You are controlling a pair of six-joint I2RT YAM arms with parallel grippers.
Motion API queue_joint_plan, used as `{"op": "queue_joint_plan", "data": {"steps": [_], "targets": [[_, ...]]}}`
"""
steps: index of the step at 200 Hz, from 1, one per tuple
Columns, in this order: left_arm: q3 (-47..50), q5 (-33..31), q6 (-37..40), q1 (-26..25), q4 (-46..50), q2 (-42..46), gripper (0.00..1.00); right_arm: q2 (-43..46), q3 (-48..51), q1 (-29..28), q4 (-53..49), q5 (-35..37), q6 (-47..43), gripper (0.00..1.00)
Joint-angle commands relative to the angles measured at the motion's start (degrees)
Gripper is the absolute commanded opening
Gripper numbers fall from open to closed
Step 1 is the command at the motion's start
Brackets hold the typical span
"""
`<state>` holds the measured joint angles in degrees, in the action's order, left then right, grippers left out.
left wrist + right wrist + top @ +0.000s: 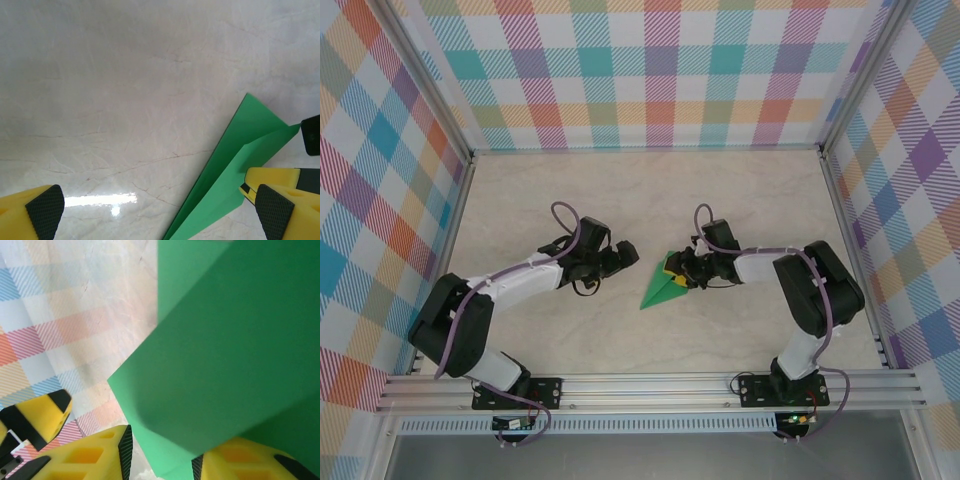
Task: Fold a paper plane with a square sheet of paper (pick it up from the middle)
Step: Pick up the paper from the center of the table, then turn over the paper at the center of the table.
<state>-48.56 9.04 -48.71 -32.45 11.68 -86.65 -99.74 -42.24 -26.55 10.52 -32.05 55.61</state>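
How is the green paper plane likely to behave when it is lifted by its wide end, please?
Probably very light: the paper plane is thin folded sheet. Its layered folds may stiffen it lengthwise, yet the pointed tip could droop. A hard squeeze would likely crush it.

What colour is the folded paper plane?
The paper plane is plain bright green, clearest in the left wrist view.

The paper plane (663, 291) is showing bright green, the table (620, 190) is gleaming creamy marble with faint veins, the walls (660, 70) are flashing pastel plaid, and the left gripper (159, 212) is glowing yellow with black cross-hatched pads (45, 210).
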Motion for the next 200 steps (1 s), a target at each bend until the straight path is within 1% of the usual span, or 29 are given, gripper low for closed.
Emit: {"op": "queue_joint_plan", "data": {"steps": [1, 22, 52, 60, 69, 79, 87, 103, 118, 128, 143, 157, 200], "targets": [[0.12, 5.32, -1.29, 1.31, -1.19, -1.22, 1.00, -1.36, -1.27, -0.61, 4.57, -2.65, -1.48, 0.34], [0.19, 6.45, -1.89, 1.77, -1.71, -1.59, 1.00, -1.65, -1.09, -0.82, 5.78, -2.17, -1.56, 0.29], [1.16, 8.21, -2.35, 2.51, -3.19, -1.44, 1.00, -0.49, -0.56, -0.79, 6.32, -1.22, -1.34, 0.15], [1.81, 10.39, -2.28, 3.01, -4.78, -1.20, 0.99, 0.39, -0.94, -0.65, 5.98, -1.52, -1.38, 0.12], [2.32, 14.80, -1.97, 4.33, -6.97, -0.87, 0.98, 1.22, -2.04, -0.63, 5.30, -2.44, -1.63, 0.10], [2.05, 19.22, -1.54, 6.27, -7.27, -0.33, 0.98, 2.37, -4.07, -0.61, 3.05, -3.25, -2.15, 0.08], [1.53, 22.05, -0.86, 7.53, -6.62, 0.39, 0.99, 3.17, -5.69, -0.56, 1.59, -4.03, -2.74, 0.08], [0.32, 25.65, 0.60, 9.24, -4.70, 2.31, 1.00, 4.35, -8.75, -0.30, 0.17, -6.62, -3.43, 0.07], [0.37, 29.31, -0.02, 10.28, -5.69, 3.76, 1.00, 4.57, -11.40, 0.48, 0.12, -9.82, -2.65, 0.07], [1.34, 31.66, -1.94, 10.56, -8.76, 4.62, 1.00, 4.40, -12.98, 1.01, 0.97, -12.22, -1.47, 0.08], [3.92, 35.26, -6.44, 10.65, -17.26, 5.89, 1.00, 3.88, -15.27, 1.41, 2.85, -15.69, 0.40, 0.08], [5.52, 37.75, -10.04, 10.65, -24.24, 7.10, 1.00, 3.31, -17.63, 1.39, 2.64, -17.69, 1.02, 0.09], [6.09, 39.90, -12.49, 10.58, -31.15, 10.34, 1.00, 1.66, -21.79, 1.24, 5.38, -23.22, 5.03, 0.10]]}}
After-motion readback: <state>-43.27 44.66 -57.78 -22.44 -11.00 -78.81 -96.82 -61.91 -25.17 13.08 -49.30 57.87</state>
